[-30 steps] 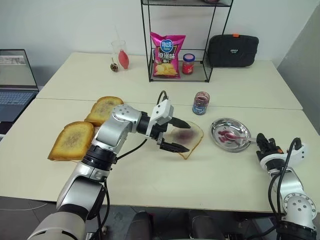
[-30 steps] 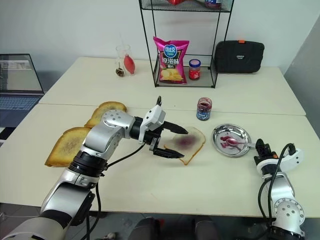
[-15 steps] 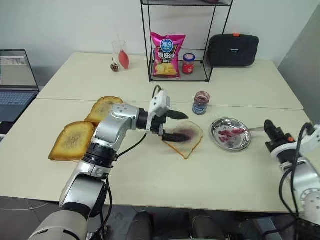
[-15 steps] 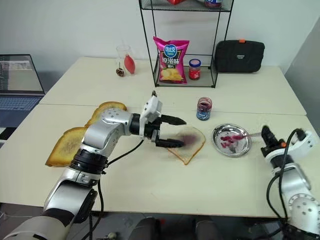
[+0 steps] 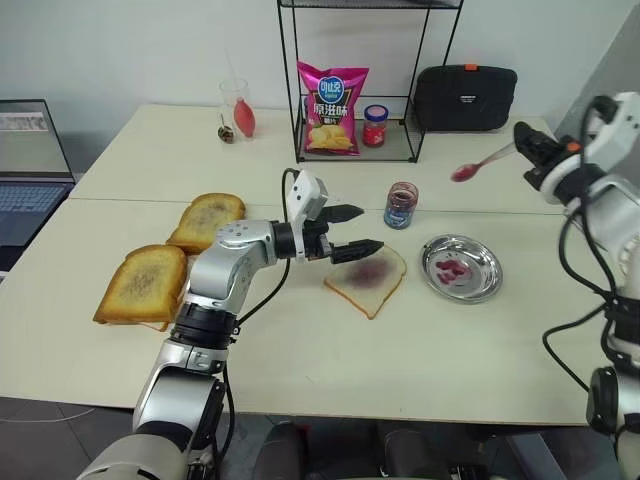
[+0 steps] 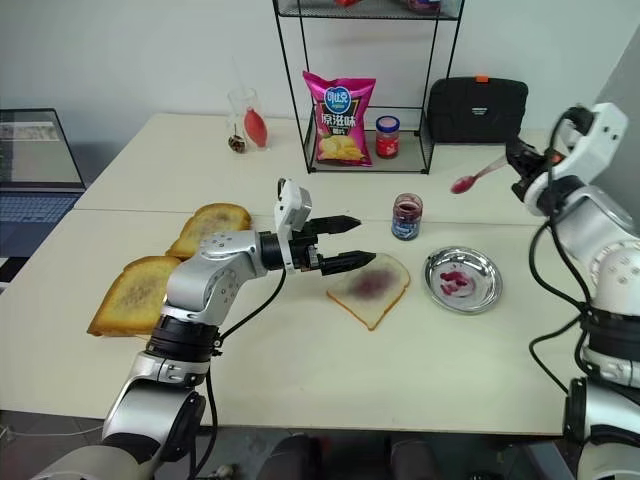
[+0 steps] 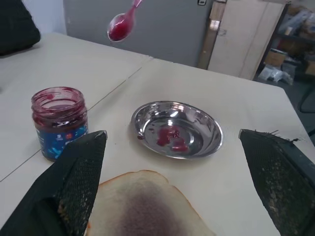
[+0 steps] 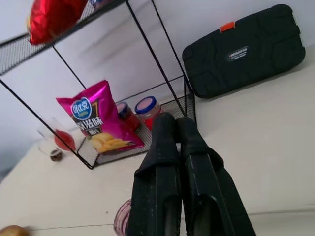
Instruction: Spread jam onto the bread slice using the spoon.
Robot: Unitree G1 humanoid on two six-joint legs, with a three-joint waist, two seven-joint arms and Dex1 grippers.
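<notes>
The bread slice (image 5: pixel 372 288) lies pale on the table with a purple smear at its centre. My left gripper (image 5: pixel 363 230) hovers open at the slice's left edge, its fingers pointing toward the jam jar (image 5: pixel 401 205) and the steel plate (image 5: pixel 485 286). The plate holds red-purple jam smears. My right gripper (image 5: pixel 532 148) is raised high above the table's far right, shut on the handle of the spoon (image 5: pixel 487 162). The spoon's jam-stained bowl points left, in the air beyond the plate. In the left wrist view the spoon (image 7: pixel 122 24) hangs high up, to the right of the jam jar (image 7: pixel 59 120).
Two golden toasted slices (image 5: pixel 207 218) (image 5: pixel 145 280) lie left of my left arm. A wire rack at the back holds a chip bag (image 5: pixel 333 95) and a blue-lidded jar (image 5: pixel 375 125). A black case (image 5: pixel 465 98), a glass (image 5: pixel 238 108) and a laptop (image 5: pixel 30 150) stand around the table's edges.
My right gripper has lifted the spoon off the steel plate, high up and toward the far side. My left gripper has turned so that its open fingers point more to the right.
</notes>
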